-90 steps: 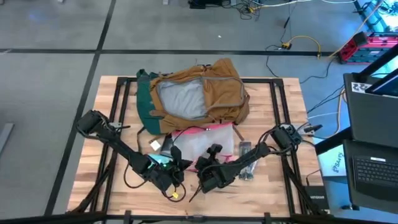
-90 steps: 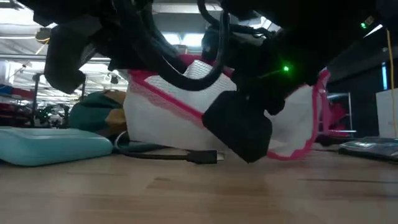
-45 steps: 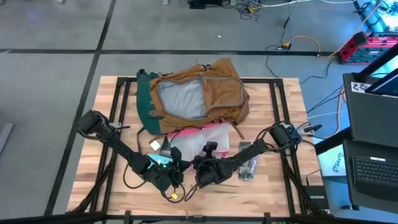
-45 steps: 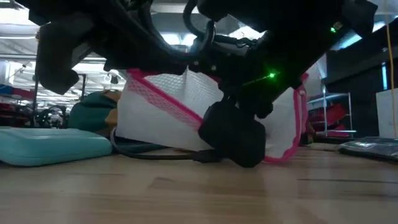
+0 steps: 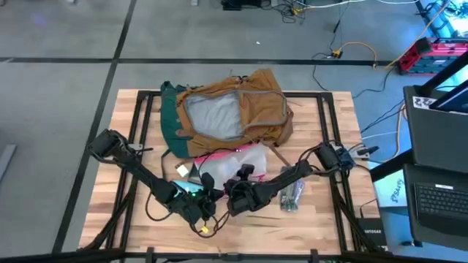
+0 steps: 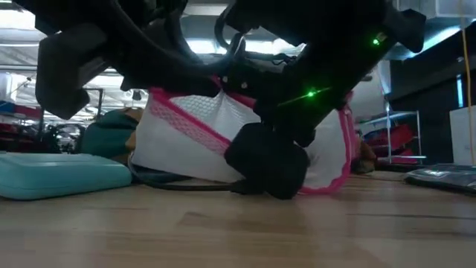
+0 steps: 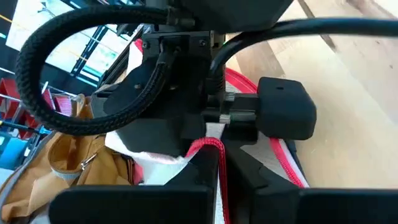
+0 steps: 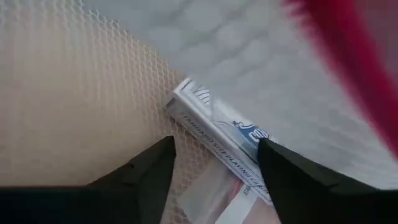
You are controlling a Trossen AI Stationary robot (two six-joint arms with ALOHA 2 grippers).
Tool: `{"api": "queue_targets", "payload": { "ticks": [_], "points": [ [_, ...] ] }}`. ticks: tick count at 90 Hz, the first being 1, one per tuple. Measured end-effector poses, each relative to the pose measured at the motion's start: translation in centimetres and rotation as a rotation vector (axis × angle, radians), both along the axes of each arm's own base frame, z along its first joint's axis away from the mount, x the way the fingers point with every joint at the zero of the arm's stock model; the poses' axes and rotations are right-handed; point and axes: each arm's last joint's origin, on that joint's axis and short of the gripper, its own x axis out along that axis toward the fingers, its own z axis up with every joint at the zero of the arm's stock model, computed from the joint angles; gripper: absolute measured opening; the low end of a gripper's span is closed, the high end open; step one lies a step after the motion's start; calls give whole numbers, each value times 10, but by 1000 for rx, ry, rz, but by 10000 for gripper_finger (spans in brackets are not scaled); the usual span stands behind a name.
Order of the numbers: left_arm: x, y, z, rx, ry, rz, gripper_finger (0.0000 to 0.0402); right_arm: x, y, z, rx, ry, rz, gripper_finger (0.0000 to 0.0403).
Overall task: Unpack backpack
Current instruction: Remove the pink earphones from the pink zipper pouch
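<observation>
Lying on the far half of the wooden table (image 5: pixel 322 219), the backpack (image 5: pixel 248 109) is spreading its tan-brown fabric open, showing the grey lining, with the dark green back panel on its left side. Just near of it, a clear mesh pouch with a pink zip edge (image 5: pixel 245 157) is lying against the backpack's near edge; in the low view the pouch (image 6: pixel 190 141) is standing up off the wood behind both arms.

The right gripper (image 5: pixel 232 203) is reaching in low from the right, its fingers (image 8: pixel 149 177) spread apart and pushed into the pouch, straddling a small white box with blue print (image 8: pixel 217 140); the writing on the box is partly readable. The left gripper (image 5: pixel 199 212) is sitting at the near middle of the table, just left of the right one, pinching the pink zip edge (image 7: pixel 208 149) between its pressed-together fingers.

A light blue flat case (image 6: pixel 59 179) is resting on the wood at the left in the low view, and a black cable (image 6: pixel 193 186) is trailing along the table in front of the pouch. A small clear packet (image 5: pixel 292 197) is lying beneath the right arm's forearm. A white tag (image 5: pixel 182 170) is lying near the backpack's near-left corner.
</observation>
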Motion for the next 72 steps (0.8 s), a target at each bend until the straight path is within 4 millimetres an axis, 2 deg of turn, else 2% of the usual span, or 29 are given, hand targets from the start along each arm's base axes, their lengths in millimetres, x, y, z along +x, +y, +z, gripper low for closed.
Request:
{"api": "queue_targets", "payload": {
  "ticks": [20, 45, 59, 72],
  "points": [
    [0, -1, 0, -15, 4, -21, 0, 0, -2, 0, -13, -15, -21, 66],
    [0, -1, -1, -14, 8, -16, 0, 0, -3, 0, -24, -15, -24, 6],
    [0, -1, -1, -17, 11, -15, 0, 0, 2, 3, -35, -14, -10, 1],
    [-1, -1, -1, -17, 18, -19, 0, 1, 17, 14, -48, 15, 19, 0]
  ]
}}
